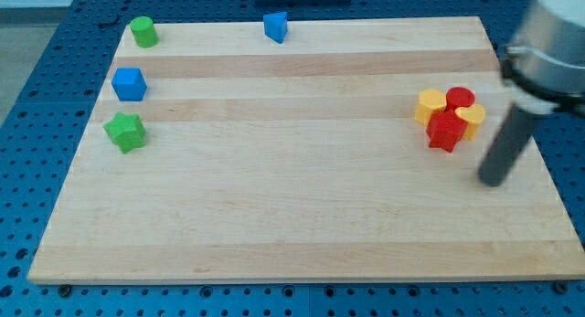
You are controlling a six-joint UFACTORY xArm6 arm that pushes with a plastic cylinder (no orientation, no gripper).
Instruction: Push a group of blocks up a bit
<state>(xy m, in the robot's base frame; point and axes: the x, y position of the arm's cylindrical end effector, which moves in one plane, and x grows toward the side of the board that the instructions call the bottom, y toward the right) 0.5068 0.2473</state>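
Observation:
A tight group of blocks sits at the view's right on the wooden board (302, 189): a yellow hexagon block (430, 105), a red cylinder (460, 99), a yellow heart-shaped block (473, 117) and a red star-shaped block (446, 131), all touching. My tip (492, 181) rests on the board below and to the right of the group, a short gap from the red star. The rod leans up to the right.
A green cylinder (142, 31) stands at the top left. A blue block (275, 26) stands at the top edge. A blue cube (129, 83) and a green star (124, 132) are at the left. The board's right edge is close to the tip.

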